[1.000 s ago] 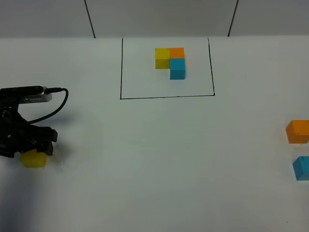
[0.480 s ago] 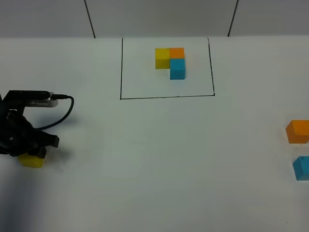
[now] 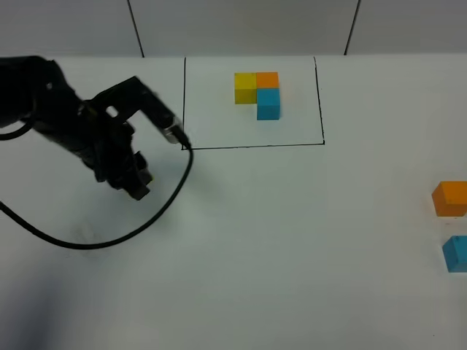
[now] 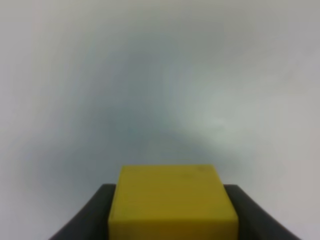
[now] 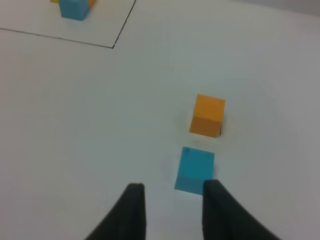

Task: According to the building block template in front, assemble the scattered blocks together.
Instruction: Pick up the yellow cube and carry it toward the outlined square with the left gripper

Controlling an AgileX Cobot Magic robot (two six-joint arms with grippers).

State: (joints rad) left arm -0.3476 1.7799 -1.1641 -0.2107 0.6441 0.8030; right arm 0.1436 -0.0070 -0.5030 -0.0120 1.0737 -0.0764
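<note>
By the right edge of the surface [image 3: 292, 277], my right hand [image 5: 172, 212] is spread and empty. The sky-blue cube [image 5: 195, 169] lies just ahead of it, off toward one finger rather than between the two. The orange cube [image 5: 207, 115] sits just beyond that, with a narrow gap between them. Toward the left edge, my left hand [image 3: 137, 186] hangs above the surface, pinching the yellow cube [image 4: 172, 205] between its dark fingers [image 4: 92, 222]. At the far edge, the template [image 3: 257, 93] sits inside its black drawn rectangle [image 3: 252, 146], well apart from both hands.
</note>
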